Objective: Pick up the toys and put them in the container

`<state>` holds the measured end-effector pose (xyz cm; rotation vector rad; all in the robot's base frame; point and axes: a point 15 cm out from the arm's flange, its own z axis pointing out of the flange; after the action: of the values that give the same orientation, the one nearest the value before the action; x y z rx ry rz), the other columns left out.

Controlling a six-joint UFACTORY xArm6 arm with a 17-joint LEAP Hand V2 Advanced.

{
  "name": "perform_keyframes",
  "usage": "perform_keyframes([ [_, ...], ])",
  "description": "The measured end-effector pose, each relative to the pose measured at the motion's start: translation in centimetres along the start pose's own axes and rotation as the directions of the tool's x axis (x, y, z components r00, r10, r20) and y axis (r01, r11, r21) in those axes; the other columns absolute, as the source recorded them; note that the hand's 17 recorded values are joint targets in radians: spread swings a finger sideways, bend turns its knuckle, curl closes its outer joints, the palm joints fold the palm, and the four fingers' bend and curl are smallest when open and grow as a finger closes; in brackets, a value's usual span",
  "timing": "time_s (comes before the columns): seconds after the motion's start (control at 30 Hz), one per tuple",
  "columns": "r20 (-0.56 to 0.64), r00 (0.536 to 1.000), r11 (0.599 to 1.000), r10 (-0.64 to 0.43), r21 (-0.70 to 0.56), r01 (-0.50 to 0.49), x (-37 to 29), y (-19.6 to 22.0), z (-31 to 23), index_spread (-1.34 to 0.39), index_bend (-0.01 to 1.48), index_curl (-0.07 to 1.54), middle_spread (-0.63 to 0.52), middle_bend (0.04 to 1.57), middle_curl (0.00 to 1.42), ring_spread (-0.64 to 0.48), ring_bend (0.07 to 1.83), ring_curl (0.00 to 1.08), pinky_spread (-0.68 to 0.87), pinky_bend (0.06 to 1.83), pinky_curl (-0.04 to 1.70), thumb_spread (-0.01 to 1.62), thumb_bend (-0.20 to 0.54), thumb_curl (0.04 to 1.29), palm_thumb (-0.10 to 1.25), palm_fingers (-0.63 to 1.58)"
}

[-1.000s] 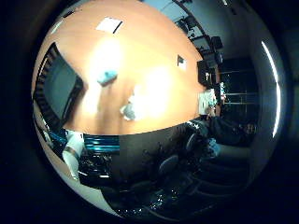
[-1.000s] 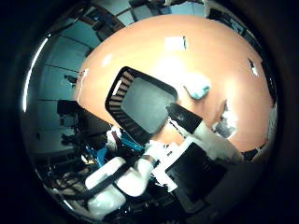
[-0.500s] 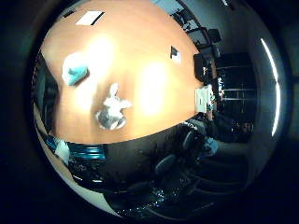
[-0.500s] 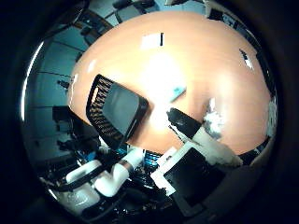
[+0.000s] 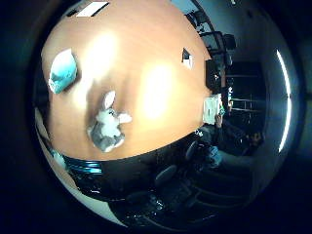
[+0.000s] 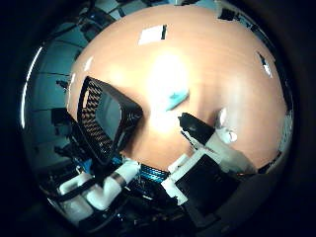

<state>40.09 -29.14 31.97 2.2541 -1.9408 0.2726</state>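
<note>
A grey and white plush bunny (image 5: 107, 127) lies on the orange table (image 5: 156, 63) near its edge. A teal soft toy (image 5: 62, 72) lies on the table a short way from it. The black mesh container (image 6: 106, 118) stands empty on the table, close to the teal toy (image 6: 175, 98). My hand (image 6: 207, 145) hangs above the table and holds nothing. One black-tipped finger reaches out straight between the teal toy and the bunny (image 6: 224, 132), hiding most of the bunny in the thumb side view.
White sheets of paper (image 6: 152, 34) lie at the far side of the table. A small square card (image 5: 187, 57) and a white object (image 5: 212, 108) sit near another edge. Dark office chairs (image 5: 195, 151) stand beyond the table's rim.
The camera has swung with the hand: the container has slid out of the little finger side view, and the bunny and teal toy now look larger and closer. The toys have not moved.
</note>
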Motion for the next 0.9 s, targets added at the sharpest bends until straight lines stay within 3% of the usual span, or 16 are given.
perform_keyframes([
  [0.7,0.035,0.998,0.998,-0.045,-0.05,0.046,-6.2,-2.7,2.9,-0.39,0.17,0.29,-0.12,0.28,0.37,0.02,0.38,0.24,0.36,0.42,0.21,0.99,-0.024,0.33,0.74,0.29],
  [0.9,0.063,0.996,0.995,-0.065,-0.075,0.069,-8.7,-2.5,6.3,-0.39,0.17,0.29,-0.12,0.27,0.38,0.02,0.37,0.24,0.36,0.41,0.22,0.99,-0.025,0.33,0.74,0.29],
])
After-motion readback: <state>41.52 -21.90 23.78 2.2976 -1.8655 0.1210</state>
